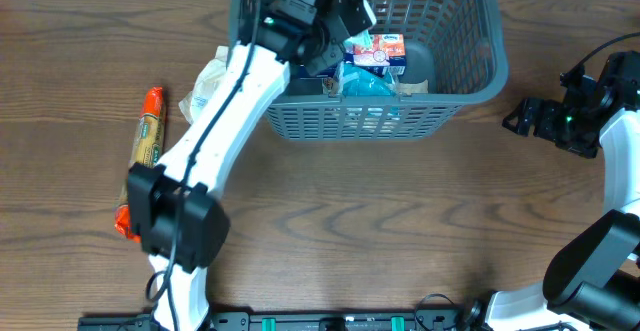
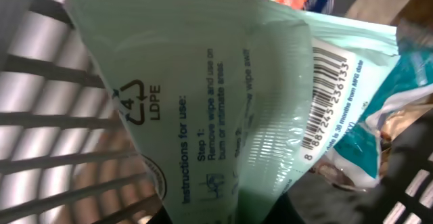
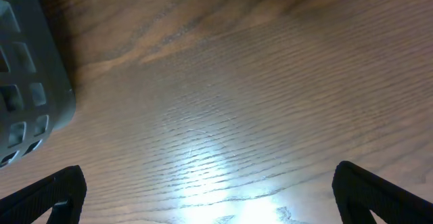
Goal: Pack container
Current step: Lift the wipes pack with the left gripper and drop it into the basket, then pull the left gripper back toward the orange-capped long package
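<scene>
Container (image 1: 380, 121) encloses left tool (image 1: 340, 21); right tool (image 1: 525, 119), jaws spread, near outside.

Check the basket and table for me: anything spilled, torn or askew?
Nothing looks spilled or damaged. The basket stands upright with packs inside; the green wipes pack is held tilted in my left gripper by its slotted wall. An orange snack pack and a pale bag lie on the table left of it, not yet packed.
</scene>
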